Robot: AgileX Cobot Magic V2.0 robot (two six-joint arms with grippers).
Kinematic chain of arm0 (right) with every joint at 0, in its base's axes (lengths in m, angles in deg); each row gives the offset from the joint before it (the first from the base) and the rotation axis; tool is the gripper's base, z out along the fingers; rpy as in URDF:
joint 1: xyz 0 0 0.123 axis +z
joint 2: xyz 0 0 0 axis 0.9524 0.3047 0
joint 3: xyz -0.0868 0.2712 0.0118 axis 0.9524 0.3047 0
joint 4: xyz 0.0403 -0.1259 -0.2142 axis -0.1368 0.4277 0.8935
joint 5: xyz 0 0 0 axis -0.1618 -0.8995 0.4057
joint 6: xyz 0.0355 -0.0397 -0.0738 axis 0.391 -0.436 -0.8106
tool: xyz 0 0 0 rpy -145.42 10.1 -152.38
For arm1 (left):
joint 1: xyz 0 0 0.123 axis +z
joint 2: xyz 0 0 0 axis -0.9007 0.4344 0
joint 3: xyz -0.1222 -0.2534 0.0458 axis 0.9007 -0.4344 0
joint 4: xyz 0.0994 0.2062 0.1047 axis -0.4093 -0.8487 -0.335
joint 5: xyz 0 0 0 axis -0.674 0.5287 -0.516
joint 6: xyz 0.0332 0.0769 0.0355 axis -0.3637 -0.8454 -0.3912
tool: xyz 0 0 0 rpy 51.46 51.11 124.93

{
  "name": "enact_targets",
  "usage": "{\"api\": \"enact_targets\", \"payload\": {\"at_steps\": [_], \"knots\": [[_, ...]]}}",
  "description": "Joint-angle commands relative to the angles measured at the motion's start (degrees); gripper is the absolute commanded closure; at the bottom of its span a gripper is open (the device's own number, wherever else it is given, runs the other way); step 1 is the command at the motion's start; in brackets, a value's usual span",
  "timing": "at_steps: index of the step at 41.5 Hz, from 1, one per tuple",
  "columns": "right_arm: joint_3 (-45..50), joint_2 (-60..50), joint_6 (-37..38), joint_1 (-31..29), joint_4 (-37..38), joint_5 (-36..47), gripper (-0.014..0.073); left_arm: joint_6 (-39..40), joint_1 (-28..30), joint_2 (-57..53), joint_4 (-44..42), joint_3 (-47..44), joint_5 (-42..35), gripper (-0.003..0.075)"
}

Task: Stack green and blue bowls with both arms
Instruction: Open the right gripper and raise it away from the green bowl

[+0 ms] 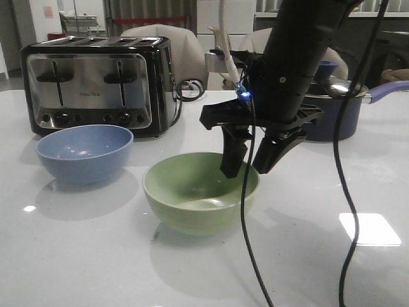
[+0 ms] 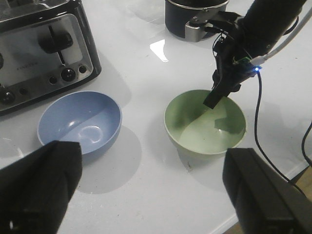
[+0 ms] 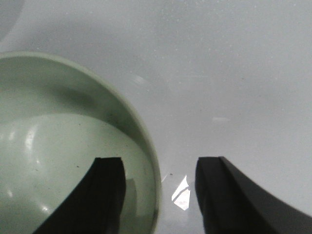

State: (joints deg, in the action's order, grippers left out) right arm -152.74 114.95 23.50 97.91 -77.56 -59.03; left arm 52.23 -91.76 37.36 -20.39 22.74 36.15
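The pale green bowl (image 1: 199,192) (image 2: 204,122) (image 3: 53,146) sits upright at the table's middle. The dusty blue bowl (image 1: 84,152) (image 2: 80,121) stands apart to its left, in front of the toaster. My right gripper (image 1: 246,166) (image 2: 222,100) (image 3: 158,168) is open and straddles the green bowl's right rim: one finger reaches inside the bowl, the other hangs outside, neither pressing the wall. My left gripper (image 2: 151,190) is open wide, held above the table's near side with both bowls ahead of it. It is out of the front view.
A black and chrome toaster (image 1: 96,83) (image 2: 34,48) stands at the back left. A dark lidded saucepan (image 1: 339,109) (image 2: 195,17) with a purple handle sits at the back right, behind the right arm. A thin black cable (image 1: 246,217) hangs over the green bowl.
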Motion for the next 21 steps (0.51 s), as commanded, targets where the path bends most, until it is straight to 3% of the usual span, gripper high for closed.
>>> {"api": "enact_targets", "payload": {"at_steps": [1,10,21], "knots": [[-2.32,-6.25,-0.59,-0.2,-0.11,1.36,0.0111,-0.16,-0.5,0.08,0.95,1.6,-4.73,0.0085],[1.41,-18.5,-0.59,-0.2,3.99,2.67,0.0111,-0.16,-0.5,0.08,0.95,1.6,-4.73,0.0085],[15.22,-39.15,-0.59,-0.2,8.32,4.37,0.0111,-0.16,-0.5,0.08,0.95,1.6,-4.73,0.0085]]}}
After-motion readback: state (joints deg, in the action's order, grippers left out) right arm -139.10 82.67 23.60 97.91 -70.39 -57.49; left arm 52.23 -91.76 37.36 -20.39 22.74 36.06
